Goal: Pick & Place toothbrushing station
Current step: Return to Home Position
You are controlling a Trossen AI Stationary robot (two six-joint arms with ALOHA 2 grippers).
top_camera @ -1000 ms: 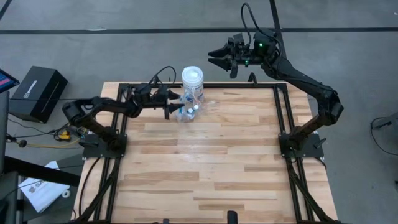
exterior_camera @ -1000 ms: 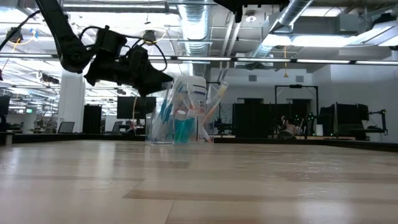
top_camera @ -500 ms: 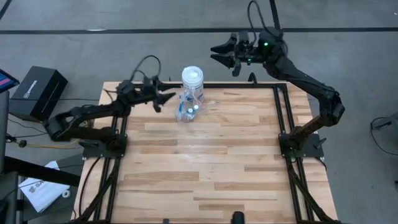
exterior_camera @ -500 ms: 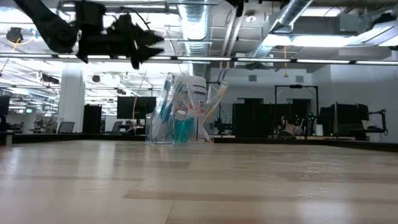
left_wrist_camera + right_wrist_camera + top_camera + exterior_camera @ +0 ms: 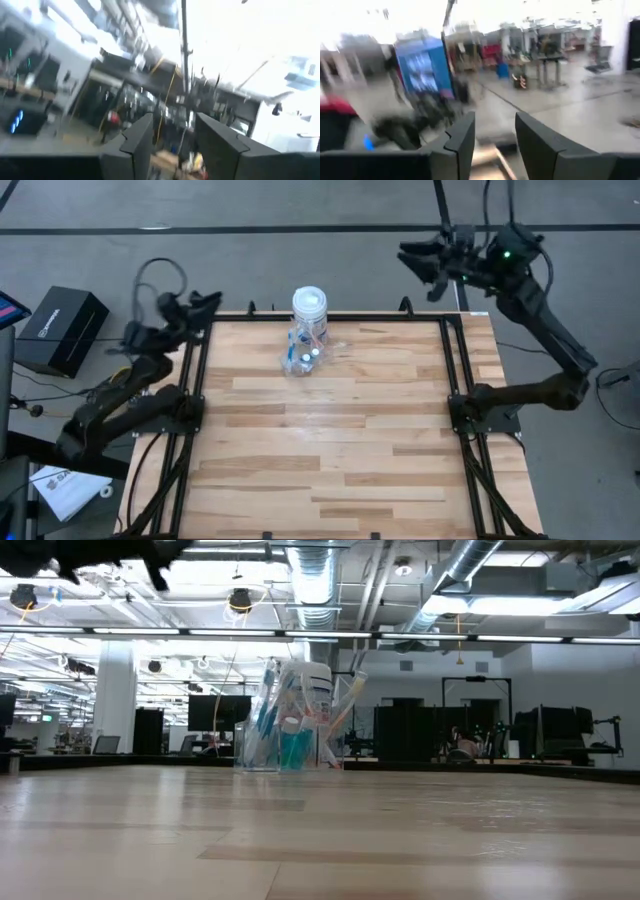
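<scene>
The see-through holder (image 5: 301, 352) stands on its base on the wooden table, near the far edge, with blue-and-white toothbrushes and small white cylinders in it. It also shows in the low view (image 5: 288, 732). My left gripper (image 5: 207, 302) is open and empty over the table's far left corner, well left of the holder. Its fingers show apart in the left wrist view (image 5: 172, 145). My right gripper (image 5: 420, 268) is open and empty beyond the far edge, right of the holder. It also shows open in the right wrist view (image 5: 495, 142).
A white jar with a blue label (image 5: 309, 304) stands right behind the holder at the far edge. A black box (image 5: 55, 330) and papers (image 5: 68, 485) lie on the floor left of the table. Black frame rails (image 5: 192, 380) run along the table's sides.
My left gripper has drawn back from the holder, up and toward the table's left edge. My right gripper has swung toward the right, still beyond the far edge. The holder has stayed where it stood.
</scene>
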